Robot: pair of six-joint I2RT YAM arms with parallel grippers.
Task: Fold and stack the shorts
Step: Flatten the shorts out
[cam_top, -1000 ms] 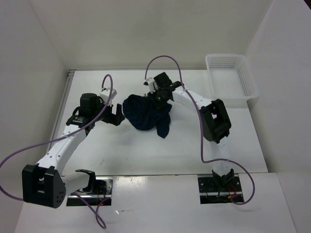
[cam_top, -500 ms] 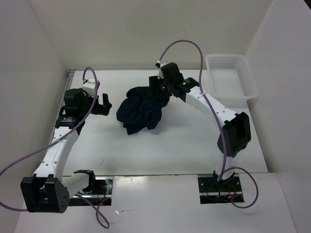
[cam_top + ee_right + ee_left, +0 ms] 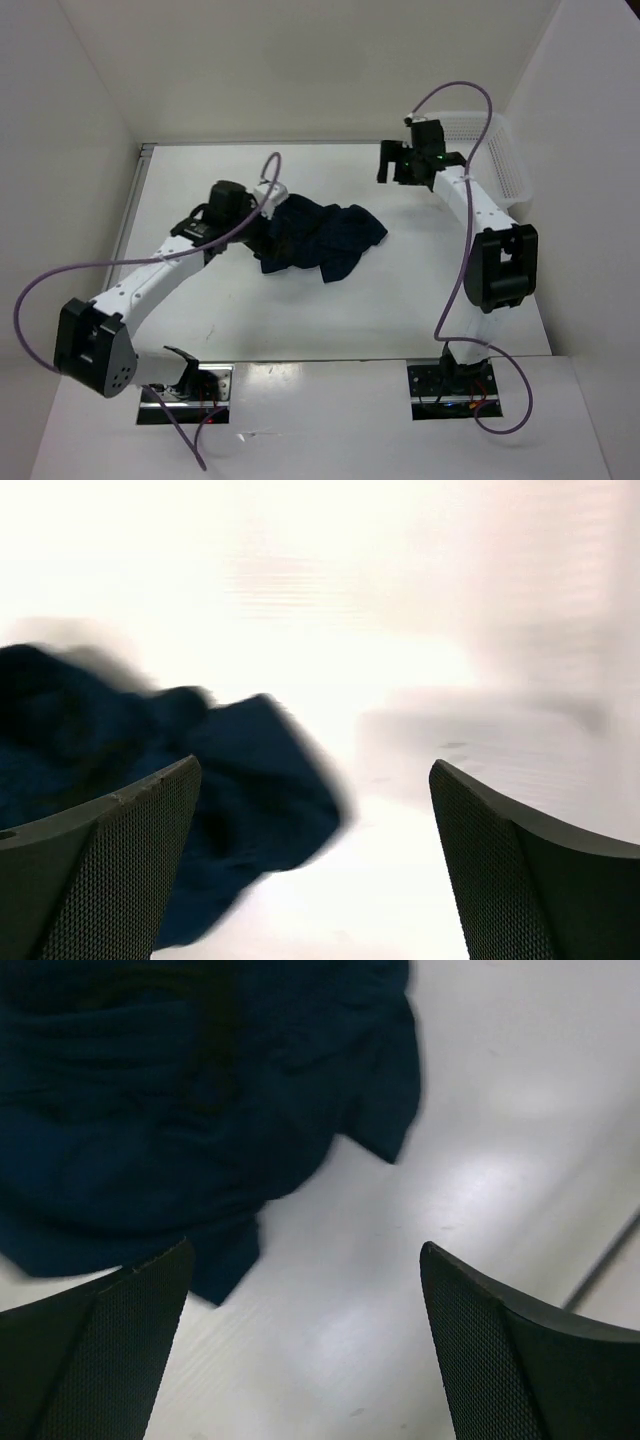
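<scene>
The shorts (image 3: 325, 235) lie crumpled on the worktop (image 3: 330, 310). Left end effector (image 3: 266, 208), spread and empty, sits at their edge; right end effector (image 3: 392, 165), also spread, well away. Risk: pinching bunched layers, skewing the fold.

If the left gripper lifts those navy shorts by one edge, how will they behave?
The shorts lie crumpled in soft folds, so they'd probably droop rather than hold shape. Pushed, they would likely bunch up on the table.
</scene>
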